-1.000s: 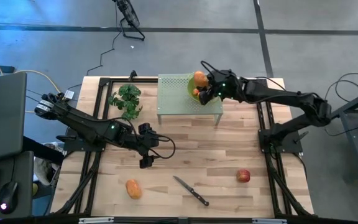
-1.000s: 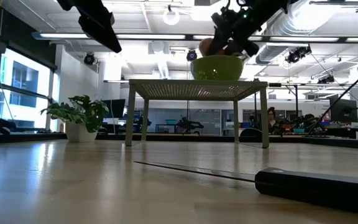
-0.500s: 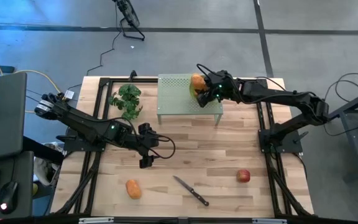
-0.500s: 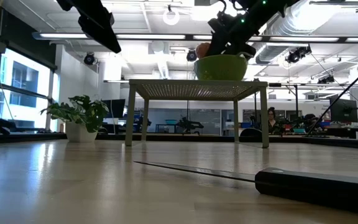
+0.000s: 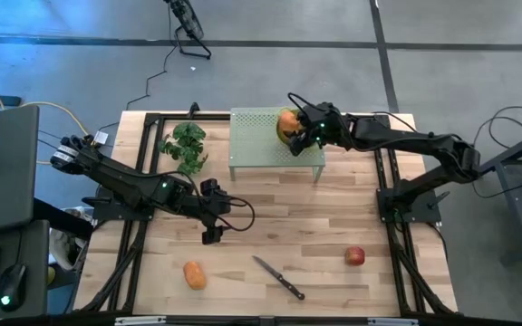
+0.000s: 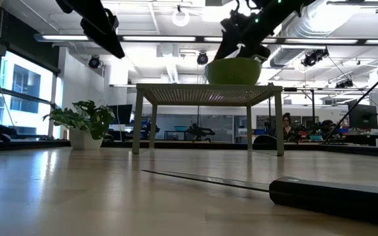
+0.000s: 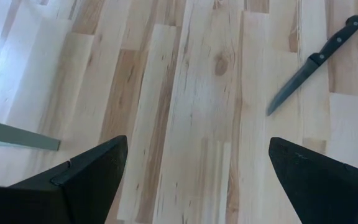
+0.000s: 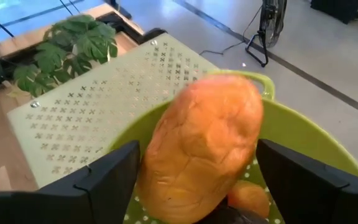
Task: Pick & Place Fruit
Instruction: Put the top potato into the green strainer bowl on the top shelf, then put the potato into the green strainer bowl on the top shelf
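Since the earlier frames the right gripper (image 5: 299,133) had stayed about where it was over the green stand (image 5: 252,145), and its jaws had spread — the orange fruit (image 8: 205,146) sat between the two fingers with a gap on each side, so by my reading it was let go rather than pinched. That fruit lay tilted in the green bowl (image 8: 303,140), its upper end no longer poking above the rim, with a smaller orange piece (image 8: 248,198) just under it. In the high view the bowl sat at the upper centre of the frame on the stand's right end, the gripper right over it.

Judged from this, one piece had just been delivered, and the right arm would need to lift clear before anything else went in.

Two fruits were not yet placed: another orange one (image 5: 194,274) at lower left of the table (image 5: 270,226) and a red apple (image 5: 355,256) at lower right, well apart, with a knife (image 5: 278,277) between them. A leafy bunch (image 5: 185,145) lay just left of the stand.

The left gripper (image 5: 214,211) hung over bare wood at centre left — jaws spread wide, nothing in them, the knife ahead of it in its wrist view.
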Robot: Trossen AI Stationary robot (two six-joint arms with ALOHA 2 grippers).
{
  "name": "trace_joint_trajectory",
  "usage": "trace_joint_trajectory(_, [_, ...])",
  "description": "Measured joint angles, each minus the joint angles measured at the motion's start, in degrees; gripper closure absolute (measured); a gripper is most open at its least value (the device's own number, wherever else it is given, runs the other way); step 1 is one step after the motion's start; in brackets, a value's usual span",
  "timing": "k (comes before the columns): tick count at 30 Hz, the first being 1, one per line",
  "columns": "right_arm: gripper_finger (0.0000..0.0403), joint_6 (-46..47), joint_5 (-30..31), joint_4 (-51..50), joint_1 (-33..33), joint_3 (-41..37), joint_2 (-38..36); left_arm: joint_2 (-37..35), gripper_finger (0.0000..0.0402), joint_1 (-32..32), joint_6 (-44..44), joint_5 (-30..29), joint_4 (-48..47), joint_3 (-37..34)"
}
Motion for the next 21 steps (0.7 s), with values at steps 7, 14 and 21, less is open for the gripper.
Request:
trace_joint_trajectory(7, [0.0095, 0.00, -0.30, -1.24, 0.11, 0.00, -6.10, 0.00, 0.0018, -0.02, -1.86, 2.15, -3.26, 0.00])
trace_joint_trajectory(14, [0.0101, -0.43, -0.41, -7.02, 4.26, 0.00, -11.10, 0.02, 0.0018, 0.00, -3.41, 2.30, -3.92, -0.02])
trace_joint_trajectory(21, [0.0101, 0.61, -0.43, -11.40, 10.72, 0.00, -12.64, 0.02, 0.0018, -0.05, -6.24, 7.27, -4.27, -0.02])
